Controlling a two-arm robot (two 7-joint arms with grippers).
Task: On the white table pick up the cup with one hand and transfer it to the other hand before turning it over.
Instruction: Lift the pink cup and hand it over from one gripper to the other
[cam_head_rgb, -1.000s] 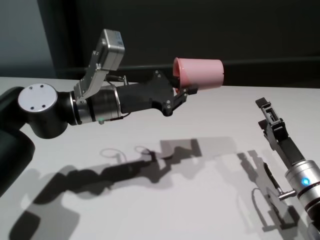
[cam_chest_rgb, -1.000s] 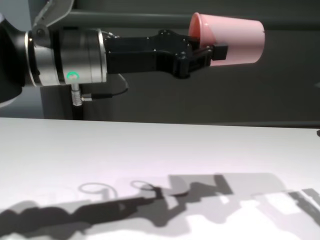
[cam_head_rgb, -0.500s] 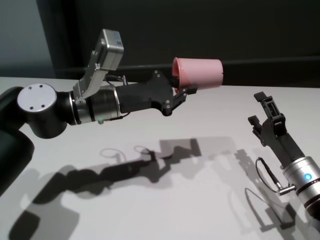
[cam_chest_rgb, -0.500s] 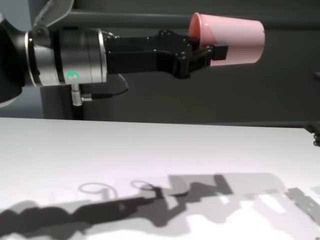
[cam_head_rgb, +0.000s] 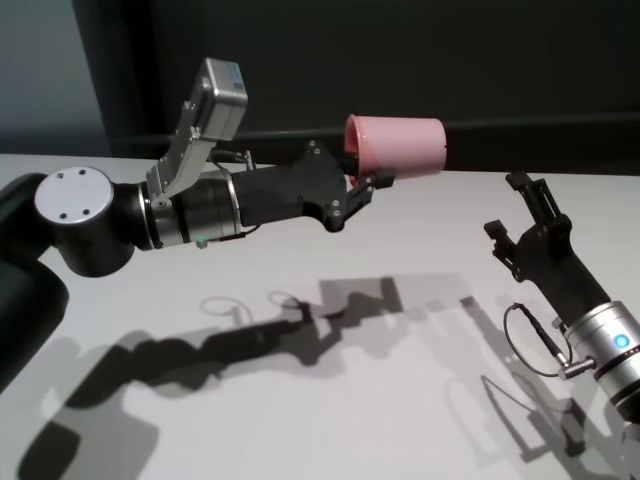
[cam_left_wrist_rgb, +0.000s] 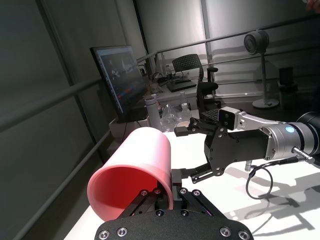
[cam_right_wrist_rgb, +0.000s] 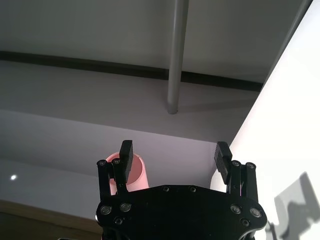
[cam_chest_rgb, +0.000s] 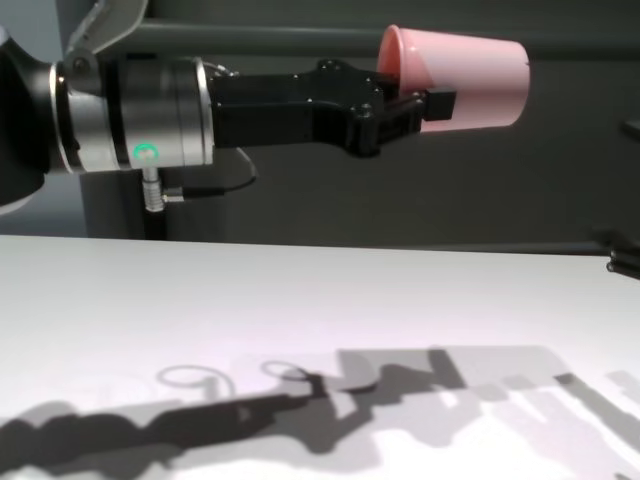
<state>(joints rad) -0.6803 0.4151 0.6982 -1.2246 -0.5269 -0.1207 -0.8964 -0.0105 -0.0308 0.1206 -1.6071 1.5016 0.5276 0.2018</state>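
Observation:
The pink cup (cam_head_rgb: 398, 146) hangs on its side well above the white table (cam_head_rgb: 400, 400), its base pointing toward my right arm. My left gripper (cam_head_rgb: 372, 180) is shut on the cup's rim wall, one finger inside the mouth and one outside, as the left wrist view (cam_left_wrist_rgb: 167, 192) and chest view (cam_chest_rgb: 425, 103) show. My right gripper (cam_head_rgb: 510, 207) stands open, lower and to the right of the cup, apart from it, its jaws facing the cup's base. In the right wrist view the cup (cam_right_wrist_rgb: 140, 172) shows past one finger of the open right gripper (cam_right_wrist_rgb: 174, 150).
A dark grey wall with a horizontal bar (cam_head_rgb: 520, 125) runs behind the table. Arm shadows lie across the tabletop (cam_chest_rgb: 300, 300). Beyond the table's far side the left wrist view shows a monitor (cam_left_wrist_rgb: 117, 75), office chairs and a fan (cam_left_wrist_rgb: 257, 42).
My right gripper has risen and swung left toward the cup, staying open. The left arm and the cup have not moved.

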